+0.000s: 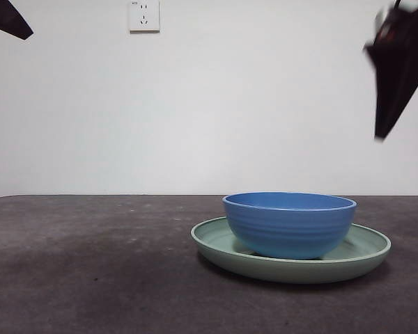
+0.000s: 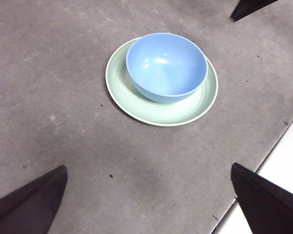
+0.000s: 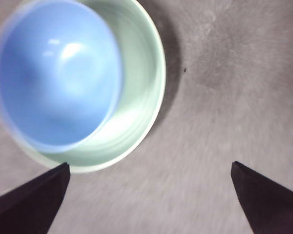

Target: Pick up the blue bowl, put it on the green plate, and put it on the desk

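The blue bowl [image 1: 290, 223] sits upright inside the green plate [image 1: 216, 243], which rests on the dark desk [image 1: 90, 271] right of centre. Both show in the left wrist view, bowl [image 2: 166, 66] on plate [image 2: 185, 109], and blurred in the right wrist view, bowl [image 3: 56, 80] on plate [image 3: 141, 73]. My right gripper [image 3: 149, 195] is open and empty, high above the desk just beside the plate; it is the dark shape at the upper right of the front view [image 1: 397, 69]. My left gripper [image 2: 149, 195] is open and empty, well back from the plate.
A white wall with a socket [image 1: 144, 15] stands behind the desk. The desk's edge, with white floor beyond it [image 2: 278, 161], runs near the plate in the left wrist view. The left arm shows only as a black tip [image 1: 7, 19] at the top left corner.
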